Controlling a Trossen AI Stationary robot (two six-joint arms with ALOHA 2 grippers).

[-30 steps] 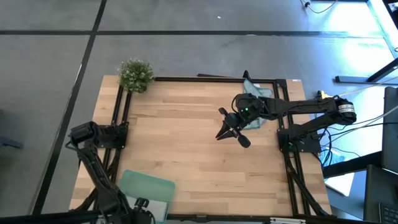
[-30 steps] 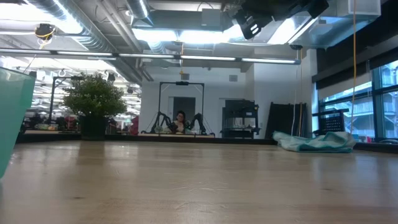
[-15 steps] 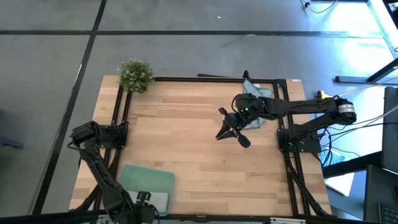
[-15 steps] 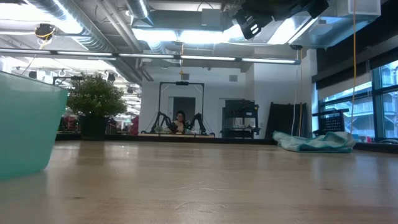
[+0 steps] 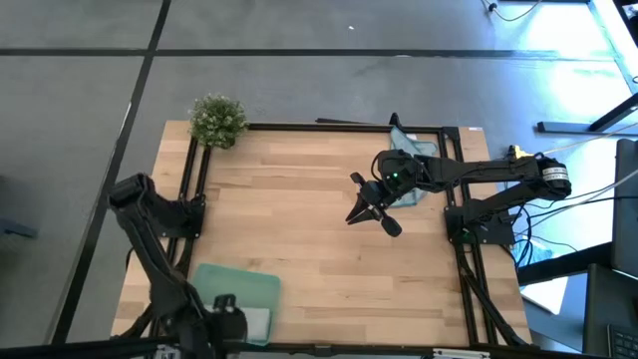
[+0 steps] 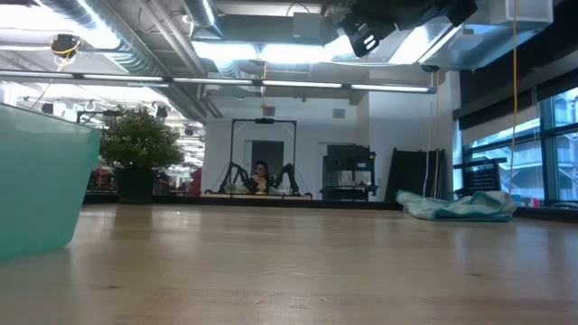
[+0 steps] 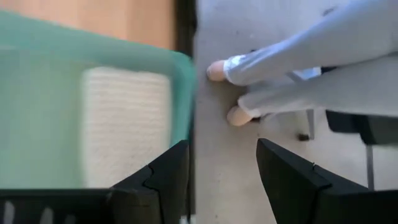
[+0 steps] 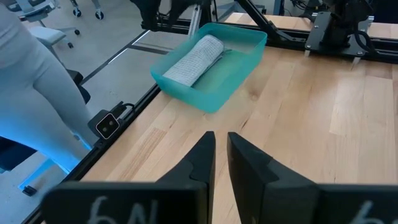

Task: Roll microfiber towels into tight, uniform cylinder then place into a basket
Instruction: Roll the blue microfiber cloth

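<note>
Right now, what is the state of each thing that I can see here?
basket: upright near the table's front left corner, holding one rolled towel.
grey towel: rolled, lying inside the basket.
blue towel: unrolled, crumpled at the table's far right edge.
left gripper: open, empty, at the basket's rim.
right gripper: nearly shut, empty, raised over mid-table.
plant: upright at the far left corner.

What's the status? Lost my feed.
Left gripper open at basket edge. Rolled grey towel inside basket. Right gripper near shut, empty, mid-table. Blue towel unrolled, far edge.
</note>
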